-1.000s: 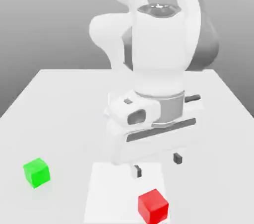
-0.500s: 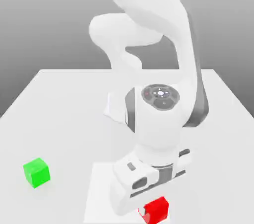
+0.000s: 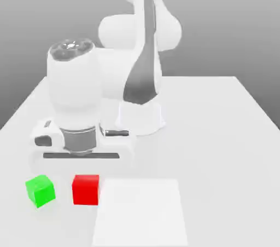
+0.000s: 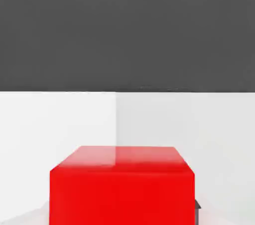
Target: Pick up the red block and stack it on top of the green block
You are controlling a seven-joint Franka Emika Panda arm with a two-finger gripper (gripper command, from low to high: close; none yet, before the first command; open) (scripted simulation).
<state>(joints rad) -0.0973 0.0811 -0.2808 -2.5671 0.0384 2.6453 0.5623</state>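
Note:
The red block (image 3: 86, 189) hangs directly under my hand, with my gripper (image 3: 85, 177) shut on it. In the exterior view it appears just to the right of the green block (image 3: 40, 190), with a narrow gap between the two. The green block rests on the white table near the front left corner. In the hand view the red block (image 4: 121, 184) looms close, and a dark fingertip (image 4: 197, 209) peeks out at its side. Whether the red block touches the table I cannot tell.
A paler square patch (image 3: 139, 213) marks the table (image 3: 219, 131) at the front, to the exterior view's right of the red block. The arm's base (image 3: 139, 117) stands at the table's middle, behind my hand.
The fingers shut on the red block at the front right. The arm then swung to the exterior view's left, carrying the block to beside the green one.

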